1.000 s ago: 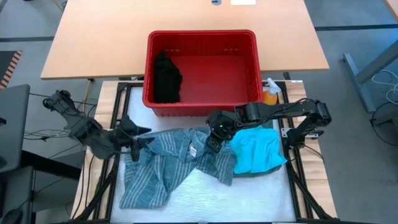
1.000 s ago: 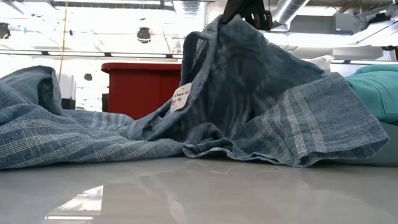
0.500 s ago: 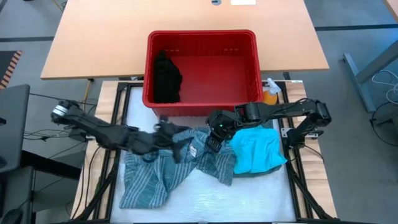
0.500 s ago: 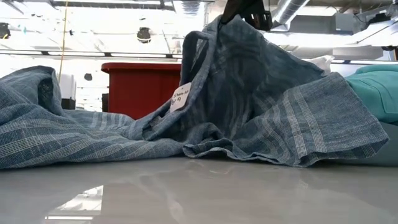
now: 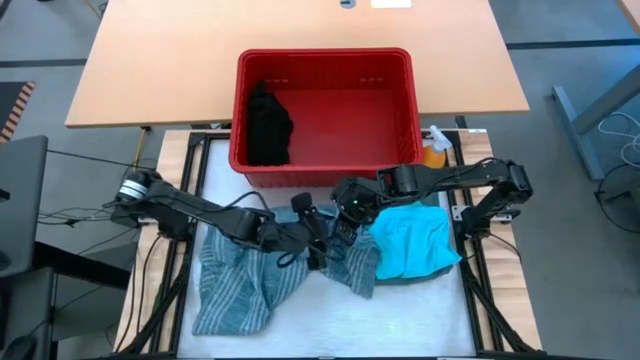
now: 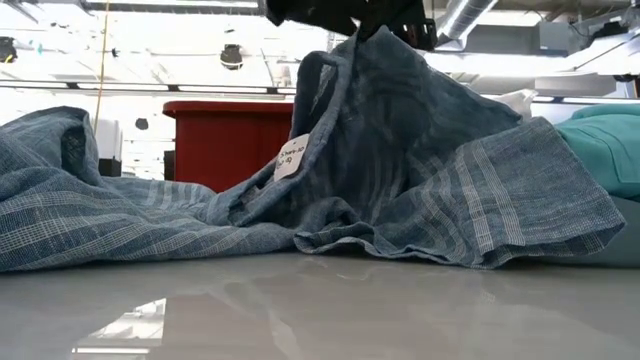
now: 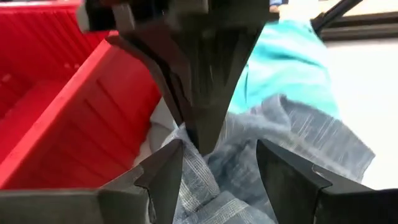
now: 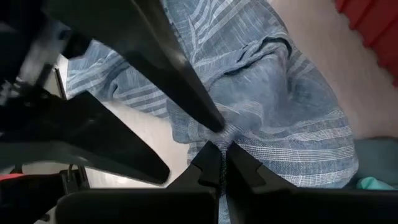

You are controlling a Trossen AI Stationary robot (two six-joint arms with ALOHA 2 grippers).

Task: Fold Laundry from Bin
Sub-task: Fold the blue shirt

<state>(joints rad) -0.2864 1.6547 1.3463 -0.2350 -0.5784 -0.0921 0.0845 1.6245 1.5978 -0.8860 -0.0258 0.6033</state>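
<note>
Right gripper (image 5: 343, 226) fingers pinching blue-grey striped cloth (image 5: 250, 285), tenting it above worktop (image 6: 320, 310); left gripper (image 5: 315, 235) fingers spread alongside, likely for second hold.

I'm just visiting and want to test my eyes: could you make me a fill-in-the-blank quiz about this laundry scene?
1. The right pincer is shut on the ____ cloth.
2. The red bin holds one ____ garment.
3. The left pincer is ____.
4. The teal garment lies ____ the bin.

Missing words: striped; black; open; outside
</note>
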